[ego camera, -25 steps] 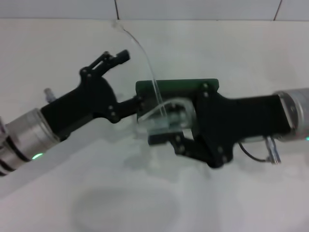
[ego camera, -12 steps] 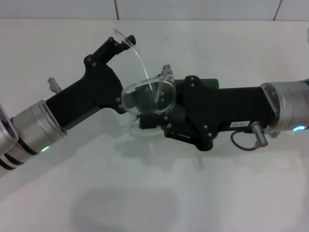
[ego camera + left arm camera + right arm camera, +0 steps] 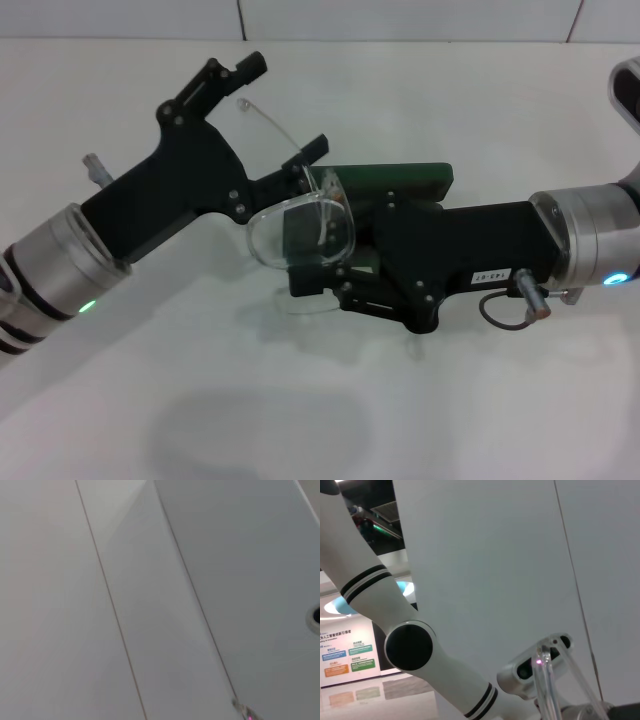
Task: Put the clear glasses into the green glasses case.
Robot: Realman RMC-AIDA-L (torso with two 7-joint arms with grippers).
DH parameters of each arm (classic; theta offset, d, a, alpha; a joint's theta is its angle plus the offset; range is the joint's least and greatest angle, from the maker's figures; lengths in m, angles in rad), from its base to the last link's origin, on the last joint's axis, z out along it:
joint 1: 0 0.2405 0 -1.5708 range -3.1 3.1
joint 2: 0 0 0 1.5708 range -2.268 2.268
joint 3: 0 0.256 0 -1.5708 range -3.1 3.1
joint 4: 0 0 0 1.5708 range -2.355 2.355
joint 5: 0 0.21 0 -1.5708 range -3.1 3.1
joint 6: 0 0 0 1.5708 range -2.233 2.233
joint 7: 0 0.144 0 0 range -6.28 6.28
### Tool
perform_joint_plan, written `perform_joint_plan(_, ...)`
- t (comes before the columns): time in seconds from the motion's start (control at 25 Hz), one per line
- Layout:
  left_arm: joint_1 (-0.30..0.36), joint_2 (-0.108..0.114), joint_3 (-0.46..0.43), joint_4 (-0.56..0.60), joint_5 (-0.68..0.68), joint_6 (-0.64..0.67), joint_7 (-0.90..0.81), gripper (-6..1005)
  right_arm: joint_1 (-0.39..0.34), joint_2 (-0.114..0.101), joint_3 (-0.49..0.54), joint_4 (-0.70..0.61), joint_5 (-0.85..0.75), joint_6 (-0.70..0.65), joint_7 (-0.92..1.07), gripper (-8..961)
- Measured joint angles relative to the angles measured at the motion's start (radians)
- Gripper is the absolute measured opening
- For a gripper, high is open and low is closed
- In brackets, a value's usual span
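Observation:
In the head view my right gripper (image 3: 312,262) reaches in from the right and is shut on the clear glasses (image 3: 300,232), held above the table with one lens facing up. One thin clear arm of the glasses rises toward the back left and passes between the spread fingers of my open left gripper (image 3: 283,107). The green glasses case (image 3: 402,178) lies just behind the right gripper, mostly hidden by it. The right wrist view shows a clear glasses arm (image 3: 545,680) close up.
The white table (image 3: 480,400) runs to a tiled wall (image 3: 400,18) at the back. The left wrist view shows mostly wall panels (image 3: 150,600). In the right wrist view a white robot arm (image 3: 415,645) crosses in front of a wall.
The right gripper has carried the glasses down and a little left. The left gripper has moved up, and its fingers now straddle the glasses' raised arm.

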Motion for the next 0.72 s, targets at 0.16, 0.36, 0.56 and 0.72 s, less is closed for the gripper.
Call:
perform_joint_plan(0.16,0.007,0.001,0.0,-0.001,-0.028,0.005,0.0,885,-0.002,-0.01,0.0,0.005,-0.004,0.003,0.031,120)
perform_joint_plan(0.36,0.008,0.001,0.0,-0.001,-0.029,0.006,0.001,885,0.005,-0.019,0.006,0.011,-0.033,0.004,0.082,120)
perform_joint_plan(0.56,0.016,0.002,0.001,-0.004,-0.029,0.04,0.001,885,0.0,-0.03,0.007,0.011,-0.04,0.017,0.106,119)
perform_joint_plan(0.72,0.022,0.003,-0.001,-0.004,-0.029,0.054,0.003,885,-0.002,-0.04,0.008,0.012,-0.049,0.026,0.14,119)
